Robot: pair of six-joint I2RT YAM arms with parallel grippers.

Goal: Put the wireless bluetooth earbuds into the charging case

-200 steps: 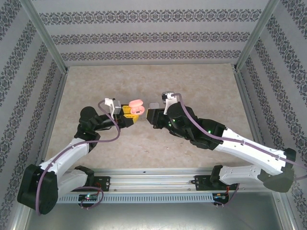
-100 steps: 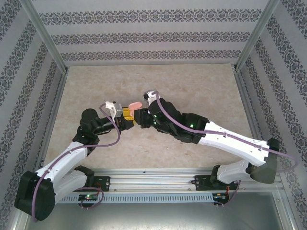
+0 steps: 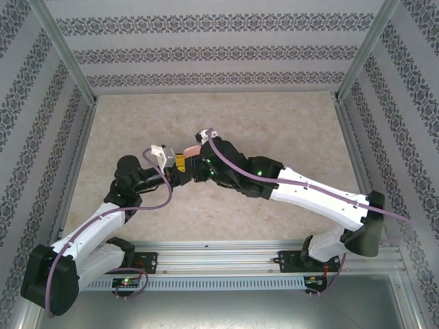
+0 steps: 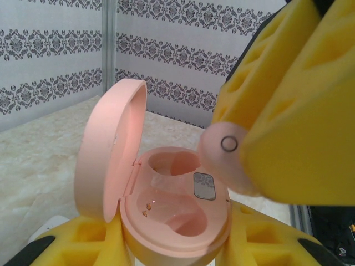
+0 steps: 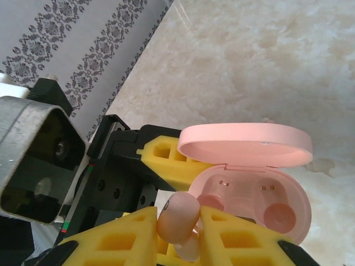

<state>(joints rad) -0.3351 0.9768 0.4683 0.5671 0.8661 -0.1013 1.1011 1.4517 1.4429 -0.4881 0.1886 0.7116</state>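
One earbud (image 5: 178, 218) is pinched between the yellow fingers of the right gripper (image 5: 180, 238), whose jaws are drawn in tight on it. The pink charging case (image 4: 172, 205) is clamped at its base by the left gripper (image 4: 175, 246), with the hinged lid (image 4: 108, 149) stood open at twelve o'clock of the wells in the right wrist view. Case and bud are held up off the table (image 3: 274, 116), near its middle in the top view, with the left gripper at nine o'clock of the right.

The step in hand is judged to be the insertion itself: the bud has been brought to the case but is not yet seated. In the left wrist view it hangs just beside the rim, at about two o'clock of the wells, and seems clear of it. In the right wrist view the case lies at two o'clock of the bud. Both wells look empty from the left wrist, with small gold contacts showing in the nearer one, though this cannot be told for certain.

For the next move, the bud would need to be carried over the nearer well and turned to match that well's shape. It would then be lowered until it drops home before the jaws are eased apart. The case should be kept steady and level meanwhile, since a tilted bud may catch on the rim.
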